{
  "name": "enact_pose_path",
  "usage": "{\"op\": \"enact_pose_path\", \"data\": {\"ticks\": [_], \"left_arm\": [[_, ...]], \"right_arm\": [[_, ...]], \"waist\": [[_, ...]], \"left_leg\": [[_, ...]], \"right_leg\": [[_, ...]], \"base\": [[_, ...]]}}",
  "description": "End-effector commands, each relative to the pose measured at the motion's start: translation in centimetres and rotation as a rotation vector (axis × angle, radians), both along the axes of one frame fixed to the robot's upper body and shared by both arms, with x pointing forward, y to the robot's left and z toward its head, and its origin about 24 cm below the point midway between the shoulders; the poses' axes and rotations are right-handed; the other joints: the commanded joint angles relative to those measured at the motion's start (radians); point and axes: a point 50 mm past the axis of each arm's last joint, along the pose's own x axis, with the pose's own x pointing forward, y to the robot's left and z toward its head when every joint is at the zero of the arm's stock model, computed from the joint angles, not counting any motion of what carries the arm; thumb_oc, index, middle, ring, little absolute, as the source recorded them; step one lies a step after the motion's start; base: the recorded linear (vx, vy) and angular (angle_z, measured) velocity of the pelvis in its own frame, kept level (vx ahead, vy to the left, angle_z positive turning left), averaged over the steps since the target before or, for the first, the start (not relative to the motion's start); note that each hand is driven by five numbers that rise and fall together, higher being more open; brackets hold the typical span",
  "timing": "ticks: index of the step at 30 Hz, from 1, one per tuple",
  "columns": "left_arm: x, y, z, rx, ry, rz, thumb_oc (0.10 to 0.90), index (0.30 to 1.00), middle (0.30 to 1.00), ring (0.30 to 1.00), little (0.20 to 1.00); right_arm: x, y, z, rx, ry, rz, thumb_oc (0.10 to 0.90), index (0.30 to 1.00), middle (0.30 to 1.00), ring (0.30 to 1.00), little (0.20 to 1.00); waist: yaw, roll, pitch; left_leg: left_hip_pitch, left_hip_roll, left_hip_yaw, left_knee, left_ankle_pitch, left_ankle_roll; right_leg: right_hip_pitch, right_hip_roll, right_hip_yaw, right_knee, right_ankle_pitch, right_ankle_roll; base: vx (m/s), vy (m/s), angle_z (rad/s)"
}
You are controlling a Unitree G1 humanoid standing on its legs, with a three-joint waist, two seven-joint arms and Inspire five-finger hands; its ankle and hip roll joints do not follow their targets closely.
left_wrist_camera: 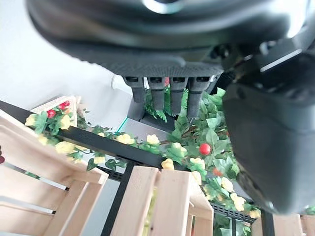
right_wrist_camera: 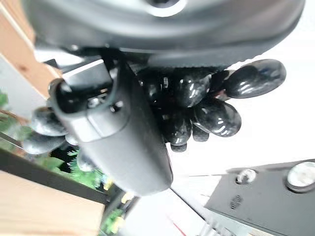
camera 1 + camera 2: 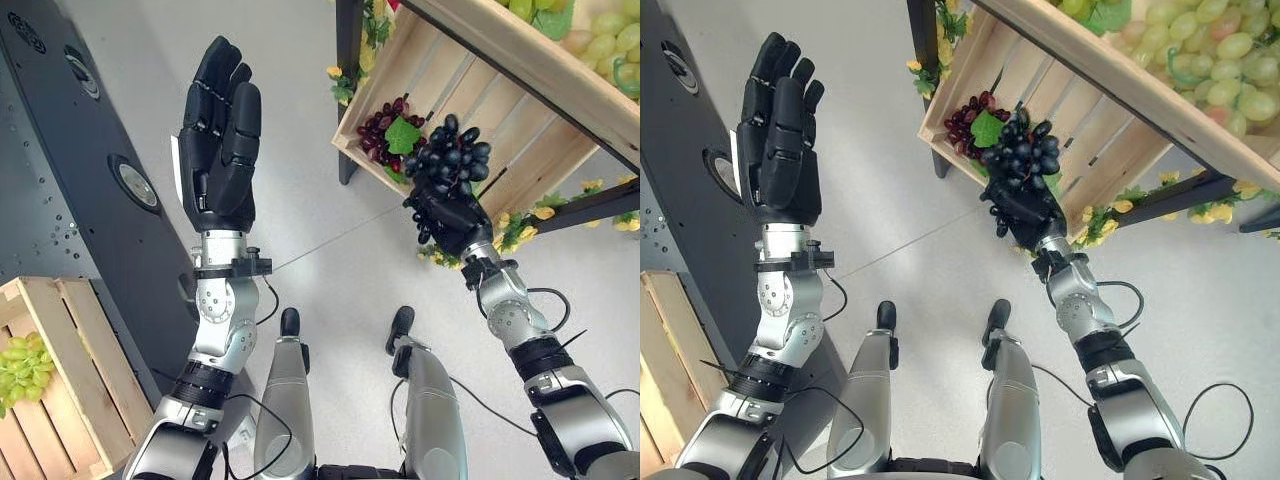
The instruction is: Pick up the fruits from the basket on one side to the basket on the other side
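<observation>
The right hand (image 3: 452, 218) is gripping a bunch of black grapes (image 3: 450, 155), its fingers curled round the underside so the cluster is sitting above the palm. In the right wrist view the thumb (image 2: 115, 137) is pressing across the glossy grapes. The bunch is hanging just in front of the open side of a tilted wooden crate (image 3: 470, 110) on the robot's right, near its lower edge. Inside that crate a bunch of red grapes (image 3: 382, 125) with a green leaf is lying against the lower corner. Green grapes (image 3: 1215, 50) are lying in a second crate above it. The left hand (image 3: 218, 135) is raised well apart, fingers straight and holding nothing. At the lower left another crate (image 3: 70, 370) is holding green grapes (image 3: 20, 365).
</observation>
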Motion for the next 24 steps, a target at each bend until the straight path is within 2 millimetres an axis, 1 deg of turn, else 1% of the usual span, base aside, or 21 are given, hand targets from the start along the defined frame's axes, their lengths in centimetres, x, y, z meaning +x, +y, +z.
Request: {"op": "enact_pose_path", "data": {"ticks": [1,5,8,11,14,16,18,19,20,21,24], "left_arm": [[-1.6,-1.4,5.8,-0.016,-0.327,-0.065,0.800,0.900,0.900,0.900,0.900],[-1.2,-1.7,6.1,0.013,-0.310,-0.073,0.800,0.900,0.900,0.900,0.900],[-0.8,-1.9,6.1,0.038,-0.299,-0.085,0.800,0.900,0.900,0.900,0.900],[-0.7,-1.7,6.3,0.042,-0.298,-0.093,0.800,0.900,0.900,0.900,0.900],[-0.6,-1.7,6.3,0.042,-0.289,-0.100,0.800,0.900,0.900,0.900,0.900],[-0.5,-1.8,6.4,0.048,-0.281,-0.105,0.800,0.900,0.900,0.900,0.900],[-0.3,-2.0,6.3,0.055,-0.267,-0.115,0.800,0.900,0.900,0.900,0.900],[-0.3,-2.0,6.3,0.060,-0.262,-0.119,0.800,0.900,0.900,0.900,0.900],[-0.3,-2.0,6.3,0.061,-0.261,-0.121,0.800,0.900,0.900,0.900,0.900],[-0.2,-2.2,6.3,0.062,-0.257,-0.128,0.800,0.900,0.900,0.900,0.900],[-0.3,-2.4,6.2,0.063,-0.254,-0.136,0.800,0.900,0.900,0.900,0.900]], "right_arm": [[0.7,-1.7,9.5,0.166,-0.368,-0.114,0.400,0.300,0.300,0.300,0.300],[1.1,-3.1,10.5,0.210,-0.365,-0.207,0.400,0.300,0.300,0.300,0.300],[1.3,-3.8,11.1,0.235,-0.356,-0.266,0.400,0.300,0.300,0.300,0.300],[1.5,-5.2,11.5,0.206,-0.318,-0.368,0.400,0.300,0.300,0.300,0.300],[1.6,-5.5,11.9,0.182,-0.316,-0.408,0.400,0.300,0.300,0.300,0.300],[1.5,-5.8,12.6,0.175,-0.333,-0.432,0.400,0.300,0.300,0.300,0.300],[1.3,-6.2,13.3,0.156,-0.327,-0.492,0.403,0.305,0.305,0.305,0.305],[1.4,-6.3,13.5,0.132,-0.311,-0.525,0.593,0.589,0.589,0.589,0.589],[1.4,-6.4,13.5,0.125,-0.305,-0.534,0.698,0.747,0.747,0.747,0.747],[1.6,-6.4,13.7,0.065,-0.277,-0.557,0.800,0.900,0.900,0.900,0.900],[1.9,-6.3,13.7,-0.130,-0.239,-0.633,0.800,0.900,0.900,0.900,0.900]], "waist": [[0.001,0.008,-0.012],[0.003,0.009,-0.012],[0.003,0.011,-0.012],[0.003,0.017,-0.012],[0.004,0.018,-0.012],[0.004,0.015,-0.012],[0.005,0.012,-0.012],[0.005,0.013,-0.012],[0.006,0.013,-0.012],[0.007,0.014,-0.012],[0.012,0.014,-0.012]], "left_leg": [[-0.075,-0.063,0.013,-0.035,0.066,0.027],[-0.094,-0.064,0.019,-0.040,0.073,0.031],[-0.099,-0.066,0.019,-0.037,0.072,0.032],[-0.098,-0.068,0.026,-0.044,0.075,0.037],[-0.097,-0.071,0.026,-0.044,0.074,0.038],[-0.098,-0.068,0.029,-0.043,0.072,0.041],[-0.102,-0.069,0.028,-0.042,0.072,0.043],[-0.104,-0.069,0.029,-0.040,0.071,0.044],[-0.105,-0.070,0.028,-0.039,0.071,0.044],[-0.109,-0.072,0.028,-0.038,0.070,0.047],[-0.105,-0.075,0.030,-0.040,0.064,0.052]], "right_leg": [[0.088,0.026,0.018,0.037,-0.097,-0.028],[0.067,0.029,0.013,0.032,-0.088,-0.027],[0.061,0.033,0.013,0.033,-0.089,-0.028],[0.058,0.031,0.012,0.027,-0.082,-0.026],[0.057,0.031,0.013,0.027,-0.081,-0.025],[0.053,0.028,0.009,0.028,-0.078,-0.024],[0.049,0.025,0.007,0.031,-0.075,-0.022],[0.046,0.024,0.006,0.035,-0.074,-0.021],[0.044,0.023,0.006,0.036,-0.074,-0.020],[0.037,0.020,0.007,0.041,-0.073,-0.019],[0.035,0.015,0.005,0.042,-0.074,-0.017]], "base": [[0.03,-0.008,-0.01],[0.00,0.000,0.00],[0.02,-0.004,0.00],[0.04,0.012,0.01],[0.04,0.013,0.00],[0.02,-0.004,0.00],[0.04,-0.012,0.00],[0.00,0.000,0.00],[0.00,0.000,0.00],[0.00,0.000,0.00],[0.01,0.003,0.00]]}}
